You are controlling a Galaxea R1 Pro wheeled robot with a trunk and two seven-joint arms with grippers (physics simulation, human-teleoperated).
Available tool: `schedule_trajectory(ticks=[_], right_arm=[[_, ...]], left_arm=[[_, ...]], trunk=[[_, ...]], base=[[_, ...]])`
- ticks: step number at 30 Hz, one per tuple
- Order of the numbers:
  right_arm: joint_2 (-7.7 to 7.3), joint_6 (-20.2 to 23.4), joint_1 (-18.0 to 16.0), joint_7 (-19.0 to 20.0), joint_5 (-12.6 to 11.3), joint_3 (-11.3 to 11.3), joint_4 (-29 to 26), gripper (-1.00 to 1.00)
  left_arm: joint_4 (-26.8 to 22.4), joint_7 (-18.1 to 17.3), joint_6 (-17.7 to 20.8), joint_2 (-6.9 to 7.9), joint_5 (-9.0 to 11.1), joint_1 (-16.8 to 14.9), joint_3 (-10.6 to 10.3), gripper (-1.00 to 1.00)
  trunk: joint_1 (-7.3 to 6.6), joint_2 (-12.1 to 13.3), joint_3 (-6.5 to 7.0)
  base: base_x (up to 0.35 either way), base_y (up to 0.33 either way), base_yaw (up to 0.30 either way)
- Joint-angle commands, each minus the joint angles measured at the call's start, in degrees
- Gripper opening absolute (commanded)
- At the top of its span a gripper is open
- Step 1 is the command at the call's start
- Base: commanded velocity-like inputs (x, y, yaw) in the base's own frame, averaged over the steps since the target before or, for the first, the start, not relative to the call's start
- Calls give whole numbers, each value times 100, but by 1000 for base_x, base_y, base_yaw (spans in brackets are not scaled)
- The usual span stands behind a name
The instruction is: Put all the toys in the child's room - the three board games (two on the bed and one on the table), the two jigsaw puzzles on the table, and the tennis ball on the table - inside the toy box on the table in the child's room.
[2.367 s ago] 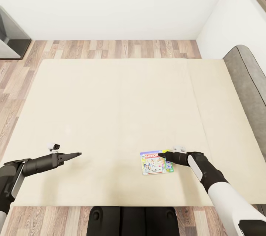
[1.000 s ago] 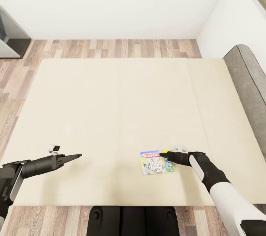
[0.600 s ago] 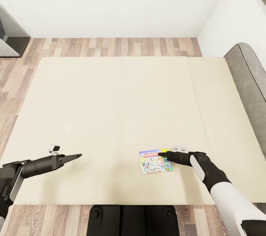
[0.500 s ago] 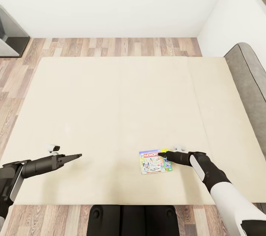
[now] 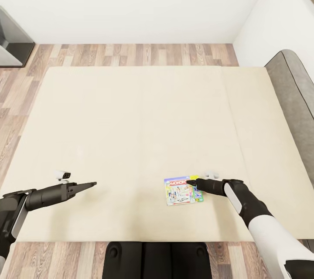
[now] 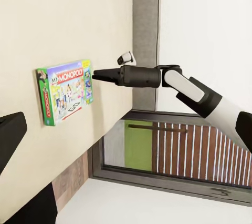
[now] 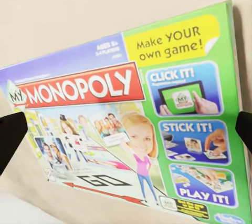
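Monopoly board game point(image 5: 184, 191), thin flat box with green-and-blue printed cover, lies flat on beige mattress of bed point(image 5: 131, 130). Right end effector point(image 5: 190, 182) above it, fingers apart. Risk: fingers skid off its thin edge.

Left end effector point(image 5: 92, 182) idle; fingers wide apart.

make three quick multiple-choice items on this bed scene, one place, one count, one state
1. Where does the flat green and blue Monopoly board game box lie?
A. on the beige mattress
B. on the wood floor
C. on the grey headboard

2. How many game boxes lie on the mattress?
A. one
B. two
C. three

3. What is the black right gripper doing?
A. hanging far over the floor
B. poised over the box's edge
C. lifting the box high

Answers: 1 A, beige surface surrounds the box; 2 A, one box shows; 3 B, its tip overlaps the lying box.
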Motion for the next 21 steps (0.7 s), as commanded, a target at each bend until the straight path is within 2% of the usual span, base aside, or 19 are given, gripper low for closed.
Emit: schedule_trajectory(ticks=[1,21], right_arm=[[-5,20,3,-12,0,22,-5,100],[-23,20,3,-14,0,14,-7,100]], left_arm=[[-1,-23,60,2,-4,-3,-2,100],[-1,-23,60,7,-4,-2,3,100]], trunk=[[5,-7,-11],[5,-7,-27]], base=[[0,0,0],[0,0,0]])
